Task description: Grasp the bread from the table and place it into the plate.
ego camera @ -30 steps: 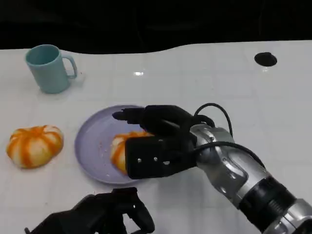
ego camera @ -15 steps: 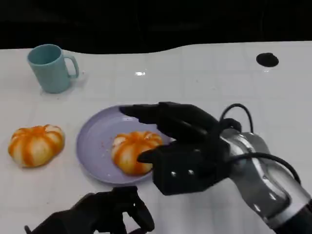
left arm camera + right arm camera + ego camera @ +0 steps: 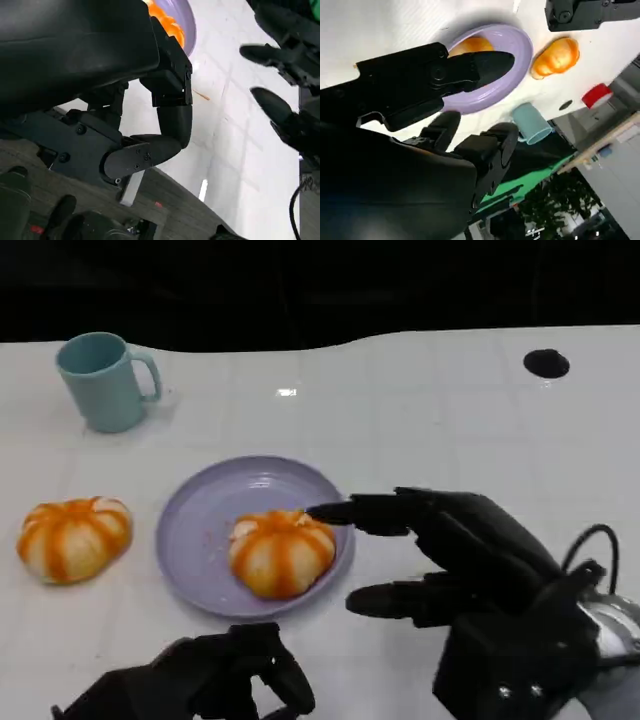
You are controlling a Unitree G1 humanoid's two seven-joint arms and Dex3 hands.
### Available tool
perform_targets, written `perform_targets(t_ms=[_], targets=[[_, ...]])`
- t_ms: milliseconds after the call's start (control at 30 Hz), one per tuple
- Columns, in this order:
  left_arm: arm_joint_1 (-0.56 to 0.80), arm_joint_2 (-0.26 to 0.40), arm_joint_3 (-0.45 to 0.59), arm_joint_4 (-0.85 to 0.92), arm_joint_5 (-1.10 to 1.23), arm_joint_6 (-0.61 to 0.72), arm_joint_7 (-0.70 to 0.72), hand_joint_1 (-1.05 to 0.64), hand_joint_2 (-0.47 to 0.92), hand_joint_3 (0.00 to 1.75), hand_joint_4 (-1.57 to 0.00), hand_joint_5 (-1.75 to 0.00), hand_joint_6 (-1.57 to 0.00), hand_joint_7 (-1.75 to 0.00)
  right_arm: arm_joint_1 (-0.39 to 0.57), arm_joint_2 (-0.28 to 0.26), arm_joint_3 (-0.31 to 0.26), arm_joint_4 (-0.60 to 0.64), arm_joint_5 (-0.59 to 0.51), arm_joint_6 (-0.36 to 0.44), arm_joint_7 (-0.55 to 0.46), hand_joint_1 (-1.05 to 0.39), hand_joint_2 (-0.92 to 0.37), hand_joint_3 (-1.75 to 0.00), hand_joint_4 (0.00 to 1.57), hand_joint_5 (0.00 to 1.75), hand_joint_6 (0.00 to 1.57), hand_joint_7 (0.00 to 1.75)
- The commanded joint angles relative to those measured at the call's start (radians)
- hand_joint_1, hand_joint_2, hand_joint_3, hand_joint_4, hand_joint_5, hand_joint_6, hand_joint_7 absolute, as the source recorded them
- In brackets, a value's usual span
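Fingers of the right hand [image 3: 470, 580] are spread wide apart and hold nothing; in the head view the hand hangs over the white table [image 3: 430, 420] just to the right of the plate [image 3: 200, 520], with its upper finger reaching toward the plate's right rim and ending close to the bread [image 3: 281, 552], though whether it touches cannot be told. A lower finger points the same way, over bare table below the plate's right edge. Behind the hand the silver forearm [image 3: 615, 630] shows at the picture's lower right with a black cable looping above it. The bread, an orange and white striped bun, lies inside the lilac plate, toward its right and near side. The right wrist view shows the same plate [image 3: 517, 55] beyond the hand's fingers, with the bun [image 3: 470, 46] partly hidden behind them. The left hand [image 3: 200, 685] sits low at the near edge of the table, below the plate, its fingers curled inward with nothing in them. A second striped bun [image 3: 73, 538] lies on the table to the left of the plate, apart from it. A teal mug [image 3: 100, 380] stands farther back on the left, and a small black disc [image 3: 545, 362] lies at the far right of the table.
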Motion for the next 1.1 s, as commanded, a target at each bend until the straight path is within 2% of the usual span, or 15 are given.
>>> perform_targets(t_ms=[33,133,167,233,267,333,367,467,700,833,1100], targets=[[-0.006,0.008,0.009,0.007,-0.006,-0.015,0.004,-0.29,0.77,0.79,-0.66,-1.75,-0.57,-1.47,0.080,-0.025,-0.066,-0.029,0.051,-0.072,-0.057,-0.32,-0.90,-0.13,0.57,1.10,0.75,0.43],[-0.007,0.012,0.008,0.009,-0.003,-0.019,0.003,-0.30,0.77,0.78,-0.64,-1.75,-0.58,-1.46,0.130,-0.039,-0.099,-0.022,0.081,-0.135,-0.082,-0.16,-0.86,-0.20,0.71,1.20,0.84,0.62],[-0.007,0.014,0.008,0.008,-0.001,-0.019,0.003,-0.31,0.77,0.78,-0.63,-1.75,-0.58,-1.46,0.146,-0.045,-0.109,-0.022,0.087,-0.150,-0.087,-0.11,-0.77,-0.38,0.75,1.21,0.86,0.67],[-0.006,0.016,0.008,0.006,0.001,-0.017,0.003,-0.31,0.77,0.77,-0.63,-1.75,-0.59,-1.45,0.171,-0.053,-0.124,-0.025,0.094,-0.173,-0.096,-0.04,-0.53,-0.88,0.81,1.29,0.90,0.76],[-0.006,0.016,0.008,0.006,0.001,-0.018,0.004,-0.31,0.77,0.77,-0.63,-1.75,-0.59,-1.45,0.187,-0.056,-0.133,-0.032,0.099,-0.179,-0.099,-0.02,-0.47,-1.03,0.81,1.38,0.91,0.82],[-0.005,0.016,0.009,0.006,0.000,-0.020,0.004,-0.31,0.78,0.77,-0.62,-1.75,-0.59,-1.45,0.221,-0.058,-0.153,-0.050,0.112,-0.188,-0.104,0.01,-0.38,-1.27,0.83,1.63,0.89,1.10],[-0.006,0.017,0.008,0.005,0.001,-0.019,0.004,-0.30,0.78,0.77,-0.62,-1.75,-0.59,-1.45,0.237,-0.056,-0.163,-0.058,0.119,-0.194,-0.108,0.01,-0.36,-1.32,0.85,1.68,0.88,1.19],[-0.008,0.019,0.008,0.007,0.002,-0.022,0.003,-0.31,0.78,0.77,-0.62,-1.75,-0.59,-1.45,0.280,-0.058,-0.190,-0.086,0.126,-0.201,-0.115,-0.01,-0.32,-1.37,0.90,1.74,0.86,1.28],[-0.017,0.015,0.006,0.011,-0.001,-0.013,0.005,-0.31,0.78,0.76,-0.63,-1.75,-0.60,-1.45,0.371,-0.078,-0.239,-0.146,0.062,-0.166,-0.125,0.00,-0.28,-1.40,0.89,1.73,0.87,1.23],[-0.018,0.018,0.007,0.011,0.000,-0.015,0.003,-0.32,0.78,0.76,-0.64,-1.75,-0.60,-1.45,0.400,-0.082,-0.253,-0.134,0.050,-0.182,-0.145,0.04,-0.30,-1.34,0.88,1.71,0.88,1.24],[-0.011,0.021,0.013,0.011,-0.004,-0.030,0.002,-0.32,0.78,0.75,-0.64,-1.75,-0.60,-1.44,0.426,-0.081,-0.252,-0.074,-0.038,-0.222,-0.237,0.06,-0.25,-1.35,0.89,1.67,0.87,1.25]])
